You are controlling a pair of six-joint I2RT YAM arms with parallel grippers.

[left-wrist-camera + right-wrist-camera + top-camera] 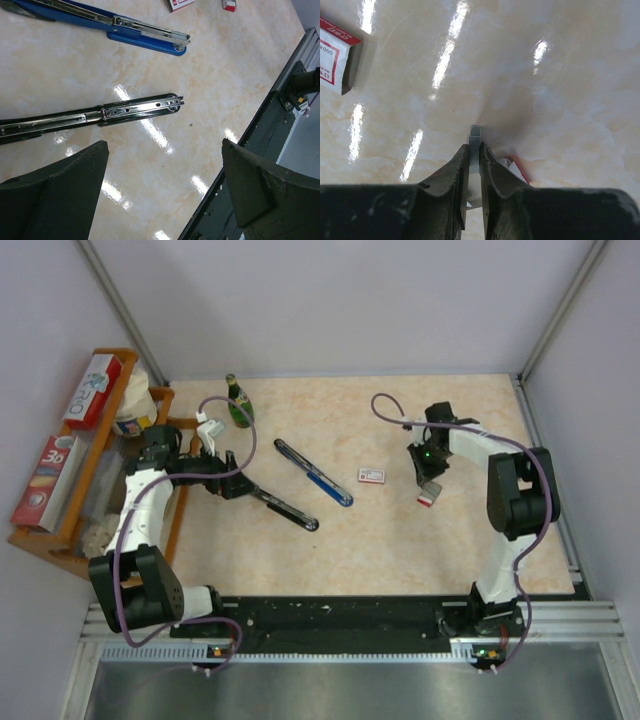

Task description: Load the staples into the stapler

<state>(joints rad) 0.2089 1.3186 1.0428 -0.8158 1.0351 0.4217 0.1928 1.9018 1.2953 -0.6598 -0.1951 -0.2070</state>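
Right claw [475, 152] is clamped on a grey strip of staples [475, 132], just above the red-edged inner tray [519, 171] on the worktop [560, 75]. The white box [335, 55] lies near. Left claw [165, 155] stands wide apart over the opened black stapler [135, 107], with the blue stapler [145, 37] beyond.

The right gripper [475, 151] pinches a short strip of grey metal staples [476, 133] between its black fingers, over a glossy beige marbled table [555, 90]. A red-edged white tray [516, 170] lies just beneath; a white cardboard box with a red label [336, 55] sits upper left.
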